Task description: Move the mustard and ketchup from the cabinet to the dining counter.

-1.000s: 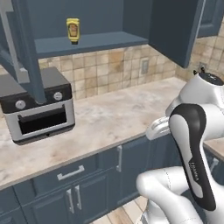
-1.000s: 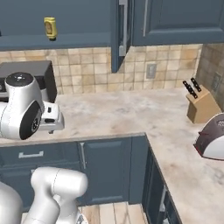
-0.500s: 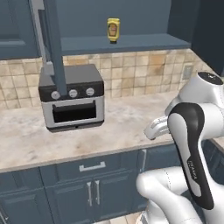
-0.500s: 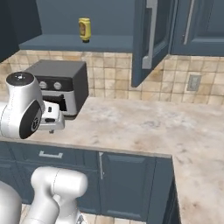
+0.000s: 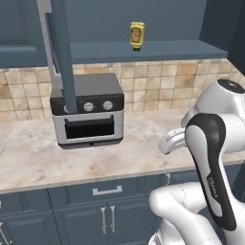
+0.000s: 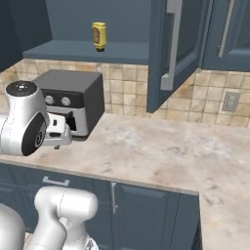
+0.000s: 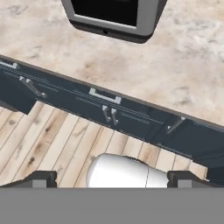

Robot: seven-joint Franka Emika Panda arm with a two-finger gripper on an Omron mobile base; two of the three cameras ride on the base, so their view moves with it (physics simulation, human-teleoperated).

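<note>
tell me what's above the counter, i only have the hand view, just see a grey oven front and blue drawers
Observer: A short yellow mustard squeeze bottle stands upright on the shelf of the open dark blue-grey wall cabinet.
Operator: is it right over the oven
Observer: No, in the left base view it stands right of the grey toaster oven.
Operator: any red ketchup bottle up there
Observer: None visible on that shelf in either base view.
</note>
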